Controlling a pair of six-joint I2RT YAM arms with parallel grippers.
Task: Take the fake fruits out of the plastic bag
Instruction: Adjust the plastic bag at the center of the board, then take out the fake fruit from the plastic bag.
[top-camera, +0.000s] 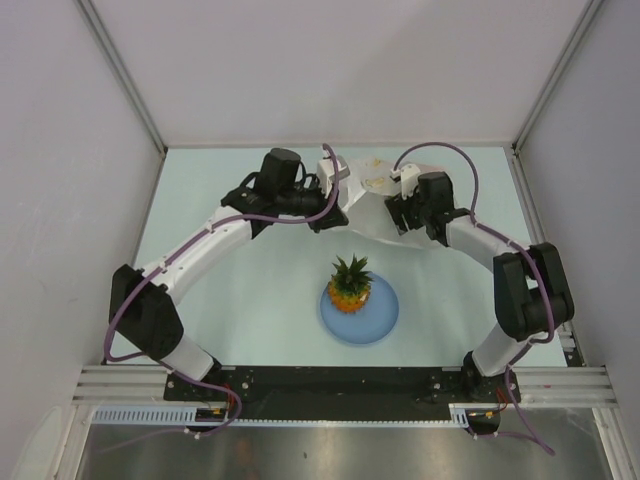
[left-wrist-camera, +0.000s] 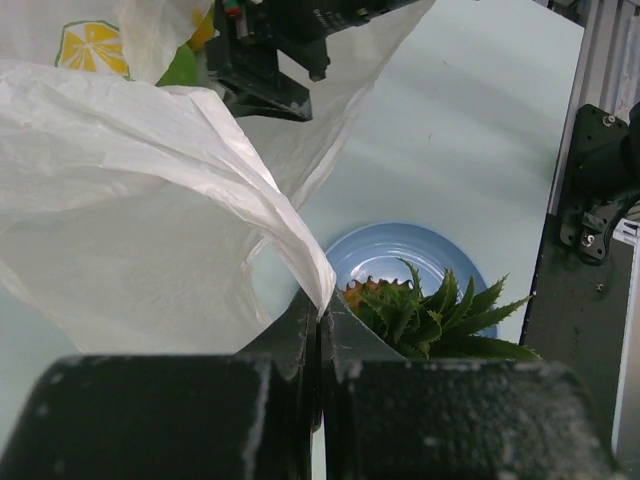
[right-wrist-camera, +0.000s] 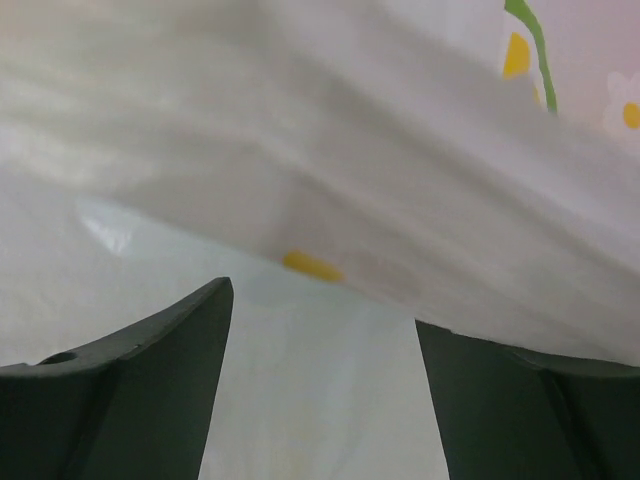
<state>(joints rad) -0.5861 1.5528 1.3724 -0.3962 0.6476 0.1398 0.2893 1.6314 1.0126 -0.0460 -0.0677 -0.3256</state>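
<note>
The white plastic bag (top-camera: 372, 196) lies at the back of the table between both grippers. My left gripper (top-camera: 327, 213) is shut on the bag's edge (left-wrist-camera: 300, 250) and holds it up. My right gripper (top-camera: 402, 212) is open, its fingers (right-wrist-camera: 150, 380) pushed into the bag (right-wrist-camera: 320, 150), with nothing between them. The orange pineapple (top-camera: 351, 283) with its green crown stands on the round blue plate (top-camera: 381, 321); its crown also shows in the left wrist view (left-wrist-camera: 430, 315). A bit of green (left-wrist-camera: 182, 68) print shows on the bag. The other fruits are hidden.
The blue plate (left-wrist-camera: 375, 255) sits at the table's middle front. White walls enclose the table on the left, back and right. The arm bases stand on a black rail (top-camera: 340, 380) at the near edge.
</note>
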